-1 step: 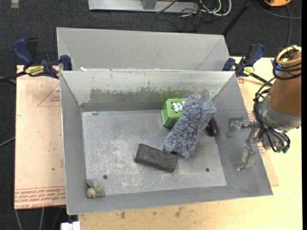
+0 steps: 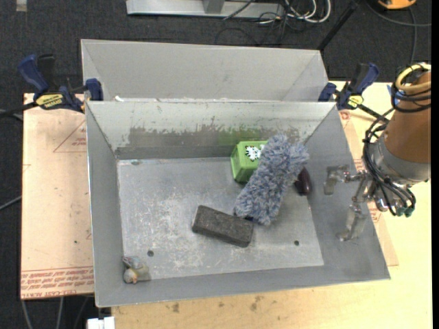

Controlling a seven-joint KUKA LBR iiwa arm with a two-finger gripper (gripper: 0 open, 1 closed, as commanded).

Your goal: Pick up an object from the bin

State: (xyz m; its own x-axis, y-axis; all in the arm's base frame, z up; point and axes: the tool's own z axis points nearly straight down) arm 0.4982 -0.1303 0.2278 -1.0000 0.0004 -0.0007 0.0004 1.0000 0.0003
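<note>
- In the grey bin (image 2: 103, 204) are kept a green box (image 2: 241, 162), shaggy blue-grey cloth (image 2: 271, 180), dark block (image 2: 221, 226).
- At the right wall the jaws are held apart, empty.

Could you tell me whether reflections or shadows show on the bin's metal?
In the camera view, the bin's back wall carries a faint green reflection of the green box; soft shadows edge the dark grey block and the fluffy blue-grey duster.

We see a dark carpeted floor (image 2: 41, 19) all round the work area. At the top lies a flat grey metal stand base (image 2: 206, 4), with a tangle of cables (image 2: 305, 2) just beside it. A pale wooden tabletop (image 2: 415, 293) shows at lower right.
</note>
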